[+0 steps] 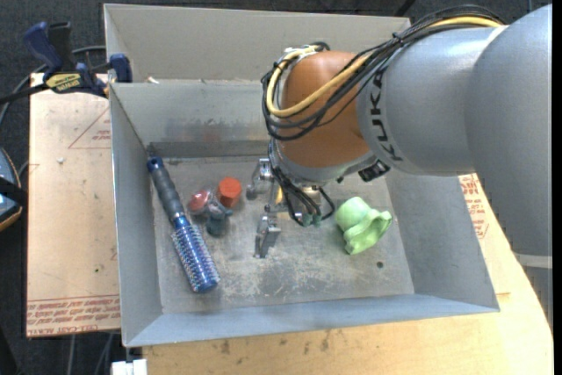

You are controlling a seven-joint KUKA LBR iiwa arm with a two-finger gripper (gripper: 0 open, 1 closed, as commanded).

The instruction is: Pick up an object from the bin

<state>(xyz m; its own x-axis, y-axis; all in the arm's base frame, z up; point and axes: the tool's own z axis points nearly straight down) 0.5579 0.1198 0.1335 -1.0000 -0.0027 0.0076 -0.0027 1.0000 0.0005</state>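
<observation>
Green plastic piece [360, 224] lies centre-right of frame on bin [307, 277] floor, just right of tool [263, 219]. I judge it light, stiff, smooth, maybe slippery. I would take narrow middle, not rounded lobes. Tool wide or narrow: I cannot tell.

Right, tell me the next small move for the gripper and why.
Probably a short shift toward the view's left, to the small grey piece. The gripper stands open with only bare bin floor between its fingers, and that piece, beside the orange cap, looks nearest; the green thing lies farther off.
</observation>
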